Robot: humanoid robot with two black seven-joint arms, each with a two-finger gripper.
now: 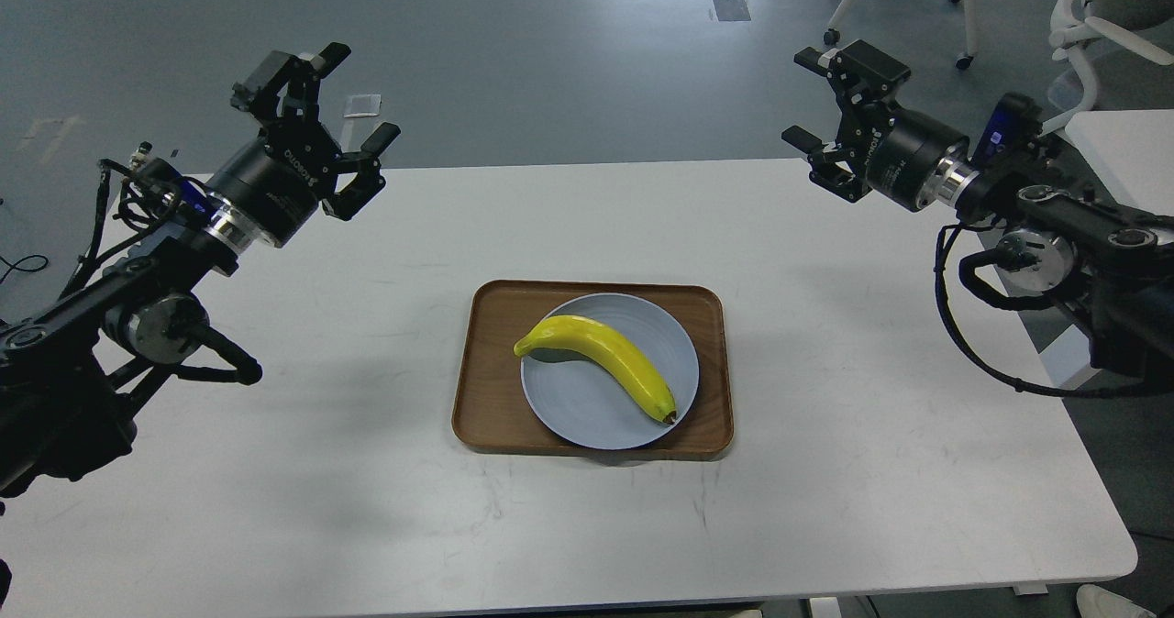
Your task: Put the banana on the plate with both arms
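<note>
The yellow banana [601,362] lies on the pale blue-grey plate [587,407], its dark tip toward the front right. The plate sits on a brown wooden tray [491,389] at the table's middle. My left gripper [353,95] is open and empty, raised above the table's far left. My right gripper [802,95] is open and empty, raised above the table's far right. Both grippers are well apart from the banana.
The white table [367,508] bears the tray. Its far edge runs just below both grippers. White office chairs [1091,22] and another white table [1124,141] stand at the back right on the grey floor.
</note>
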